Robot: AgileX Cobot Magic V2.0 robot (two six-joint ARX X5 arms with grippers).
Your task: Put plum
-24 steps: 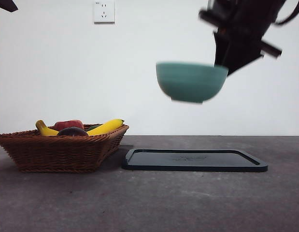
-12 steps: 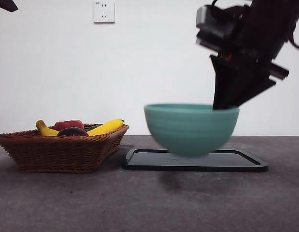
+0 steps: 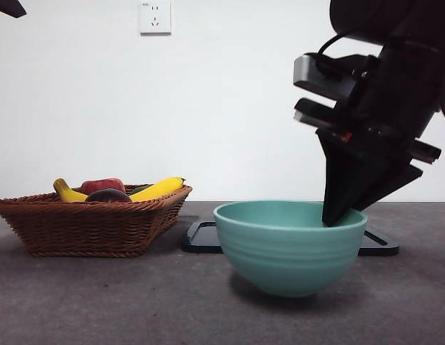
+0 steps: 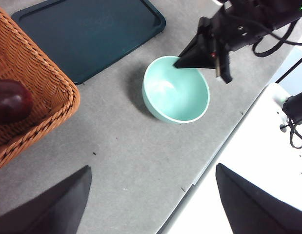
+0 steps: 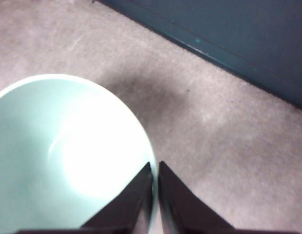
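Note:
The plum (image 3: 107,195), dark maroon, lies in the wicker basket (image 3: 93,228) at the left; the left wrist view shows the plum (image 4: 11,101) inside the basket's rim (image 4: 53,80). A teal bowl (image 3: 290,248) stands low on the table in front of the dark tray (image 3: 380,246), empty inside. My right gripper (image 3: 336,215) is shut on the bowl's right rim, one jaw inside and one outside, seen close in the right wrist view (image 5: 154,165) on the bowl (image 5: 53,156). My left gripper (image 4: 153,168) hangs open high above the table, holding nothing.
Two yellow bananas (image 3: 157,189) and a red fruit (image 3: 101,185) share the basket. The flat dark tray (image 4: 87,34) lies behind the bowl (image 4: 175,95). The table's edge (image 4: 209,161) runs close past the bowl. A wall socket (image 3: 154,16) sits on the white wall.
The right gripper has come down and towards the camera with the bowl, from mid-air above the tray to the table in front of it. Basket and fruit have not moved.

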